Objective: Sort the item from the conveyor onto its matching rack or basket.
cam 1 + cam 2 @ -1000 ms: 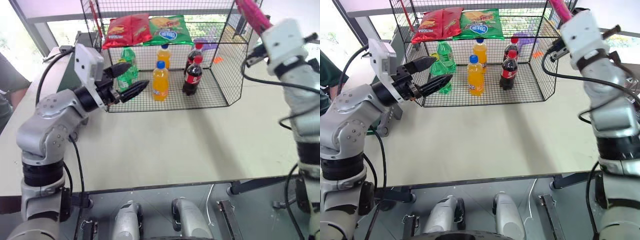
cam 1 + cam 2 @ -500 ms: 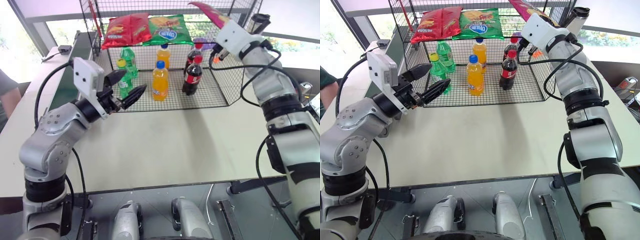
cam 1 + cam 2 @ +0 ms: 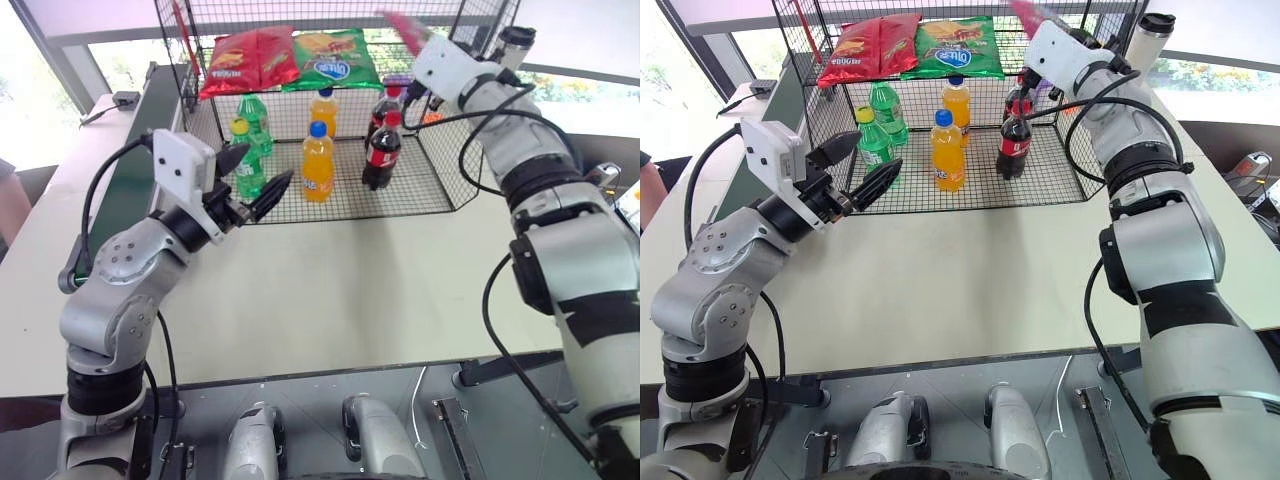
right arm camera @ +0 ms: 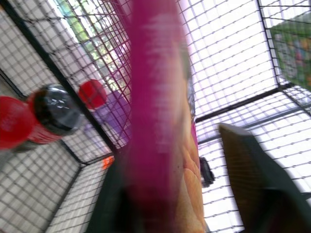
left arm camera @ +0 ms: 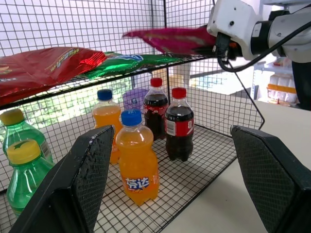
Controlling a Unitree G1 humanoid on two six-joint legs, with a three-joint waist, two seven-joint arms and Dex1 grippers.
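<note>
Motion-blurred pink chip bag [image 4: 155,97] hides the right pincer's [image 4: 194,194] near finger; grip cannot be judged. Purple bag-like thing shows largely hidden behind the cola bottles [image 5: 179,128].

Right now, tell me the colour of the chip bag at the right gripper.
Magenta-pink. The chip bag shows best in the left wrist view, above the rack's upper shelf.

The rack [image 3: 455,150] stands on the counter [image 3: 330,290] at twelve o'clock, the conveyor [image 3: 135,160] beside it at ten. On its upper shelf two chip bags [image 3: 290,58] lie side by side, the item [image 5: 172,39] just over the shelf's two-o'clock end. Bottles [image 3: 318,160] stand on the lower floor.
</note>
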